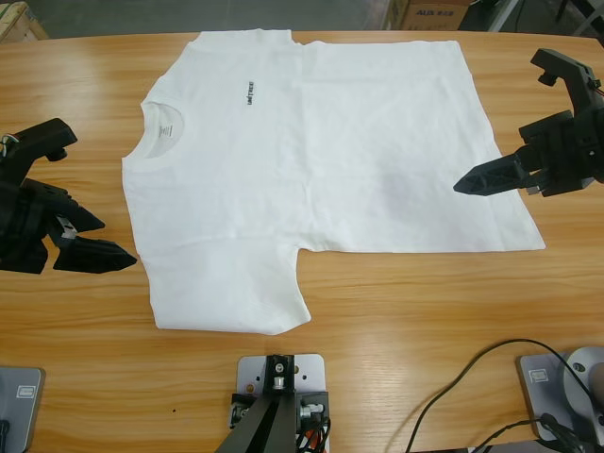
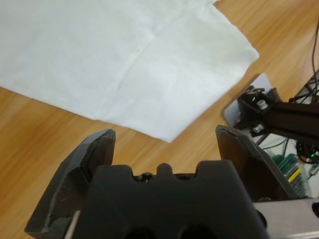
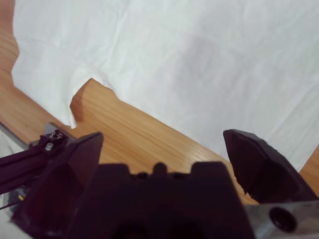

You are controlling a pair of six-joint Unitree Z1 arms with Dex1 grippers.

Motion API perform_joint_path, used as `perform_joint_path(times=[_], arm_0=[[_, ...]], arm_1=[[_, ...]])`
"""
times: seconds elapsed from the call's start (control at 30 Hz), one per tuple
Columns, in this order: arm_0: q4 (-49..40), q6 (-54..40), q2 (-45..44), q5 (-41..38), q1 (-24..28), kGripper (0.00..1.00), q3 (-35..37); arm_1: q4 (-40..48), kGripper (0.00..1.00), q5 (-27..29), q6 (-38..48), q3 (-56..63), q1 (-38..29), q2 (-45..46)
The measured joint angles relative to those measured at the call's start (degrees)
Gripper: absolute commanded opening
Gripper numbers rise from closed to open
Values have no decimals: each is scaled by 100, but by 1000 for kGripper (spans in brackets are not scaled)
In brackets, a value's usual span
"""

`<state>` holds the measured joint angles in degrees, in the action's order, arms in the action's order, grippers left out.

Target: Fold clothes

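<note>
Bare counter lies beside each claw; only the flat T-shirt spreads between them.

Even, bright overhead light fills the high view; the counter shows soft sheen and only faint shadows under the white T-shirt. In both wrist views the near black end effector bodies are blurred and dark.

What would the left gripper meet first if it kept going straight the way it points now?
Most likely the T-shirt: the left gripper, jaws open, points over a strip of bare table toward the near sleeve. If it is angled downward, it may touch the wood first; depth is unclear.
</note>
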<state>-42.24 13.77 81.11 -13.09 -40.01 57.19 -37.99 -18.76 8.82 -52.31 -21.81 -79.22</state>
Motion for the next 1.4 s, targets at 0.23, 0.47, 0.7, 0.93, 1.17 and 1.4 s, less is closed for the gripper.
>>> perform_joint_path(times=[0.23,0.47,0.7,0.93,1.17,1.4], arm_0=[[1724,2204,-935,-595,12,775,-1611],[2882,3014,-1546,-683,11,772,-3087],[3611,3192,-1081,-658,-16,743,-3366],[3810,3284,69,-482,-545,743,-3379],[4056,3623,430,-235,-1138,743,-3379],[4354,3651,702,-222,-1184,743,-3379]], arm_1=[[1,982,-4,-6,15,1,0],[2,982,-16,-7,20,1,0],[2,982,-30,-9,21,1,0],[3,982,-30,-9,22,1,0],[4,982,-30,-9,38,1,0],[16,982,-30,-9,41,1,0]])
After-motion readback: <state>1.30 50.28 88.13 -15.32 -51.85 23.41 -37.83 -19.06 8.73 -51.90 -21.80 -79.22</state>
